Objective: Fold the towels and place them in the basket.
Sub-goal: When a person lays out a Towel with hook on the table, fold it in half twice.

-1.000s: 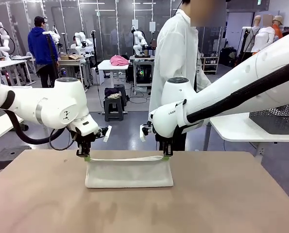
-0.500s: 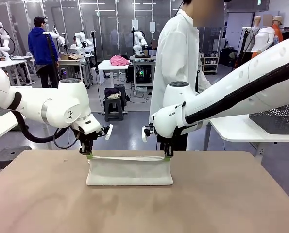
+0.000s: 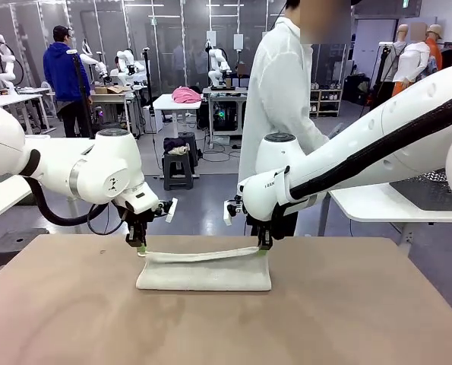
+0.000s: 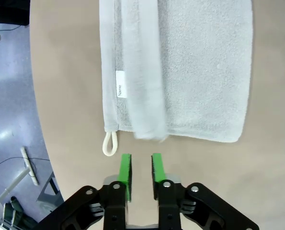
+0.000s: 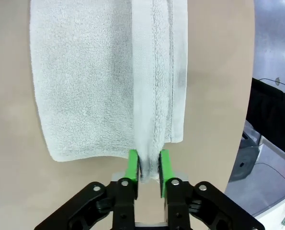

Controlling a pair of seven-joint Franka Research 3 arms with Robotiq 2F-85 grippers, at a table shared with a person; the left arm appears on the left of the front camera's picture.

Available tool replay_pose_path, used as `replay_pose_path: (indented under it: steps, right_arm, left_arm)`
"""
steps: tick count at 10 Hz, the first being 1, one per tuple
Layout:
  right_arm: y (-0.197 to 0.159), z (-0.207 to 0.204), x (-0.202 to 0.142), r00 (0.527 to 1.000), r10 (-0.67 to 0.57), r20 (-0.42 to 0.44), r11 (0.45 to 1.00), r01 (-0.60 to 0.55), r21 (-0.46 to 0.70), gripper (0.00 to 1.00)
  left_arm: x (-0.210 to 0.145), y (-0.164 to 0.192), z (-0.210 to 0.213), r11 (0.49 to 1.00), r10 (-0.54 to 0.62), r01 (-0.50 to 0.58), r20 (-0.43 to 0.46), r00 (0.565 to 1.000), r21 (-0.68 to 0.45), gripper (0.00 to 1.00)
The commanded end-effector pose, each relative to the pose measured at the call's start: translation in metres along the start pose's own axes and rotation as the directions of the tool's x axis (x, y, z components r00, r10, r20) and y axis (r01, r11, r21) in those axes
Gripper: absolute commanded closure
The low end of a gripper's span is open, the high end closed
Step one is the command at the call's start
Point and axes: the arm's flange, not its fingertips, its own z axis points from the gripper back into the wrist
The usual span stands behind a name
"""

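Observation:
An off-white towel [image 3: 203,275] lies folded on the far middle of the table, its top layer's edge raised as a strip between my two grippers. My left gripper [image 3: 139,247] hangs over the towel's left end. In the left wrist view the left gripper [image 4: 141,172] is open with nothing between its green pads, and the towel [image 4: 199,72] edge is a blur just beyond them, beside the corner loop [image 4: 110,143]. My right gripper [image 3: 264,245] stands at the towel's right end. In the right wrist view its pads [image 5: 132,165] stand apart with the towel [image 5: 85,76] edge still between them. The basket is partly in view on the right side table, behind my right arm.
A person in a white coat [image 3: 279,91] stands just behind the table's far edge, between the two arms. The wooden table [image 3: 347,319] has bare room in front of the towel and to both sides. A white side table [image 3: 377,201] stands at the right.
Both grippers carried the towel's raised edge slightly toward the far side and then parted their jaws. The left end of the edge has dropped free; the strip sags to the left.

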Motion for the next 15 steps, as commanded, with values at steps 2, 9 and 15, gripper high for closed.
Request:
replay_pose_path:
  steps: [2, 9, 15]
  right_arm:
    - [-0.004, 0.01, -0.004, 1.0, 0.028, 0.01, 0.999, -0.027, -0.017, 0.62]
    - [0.066, 0.108, 0.023, 0.977, -0.212, -0.003, 0.977, 0.212, 0.01, 0.22]
    - [0.093, 0.145, 0.015, 0.86, -0.509, 0.028, 0.86, 0.508, 0.051, 0.22]
  left_arm:
    - [-0.006, -0.004, 0.015, 0.998, -0.002, 0.003, -0.014, 1.0, 0.066, 0.46]
    - [-0.026, -0.075, 0.113, 0.997, -0.021, 0.036, 0.206, 0.978, -0.067, 0.1]
    - [-0.135, -0.088, 0.125, 0.998, -0.061, 0.044, 0.671, 0.739, 0.043, 0.1]
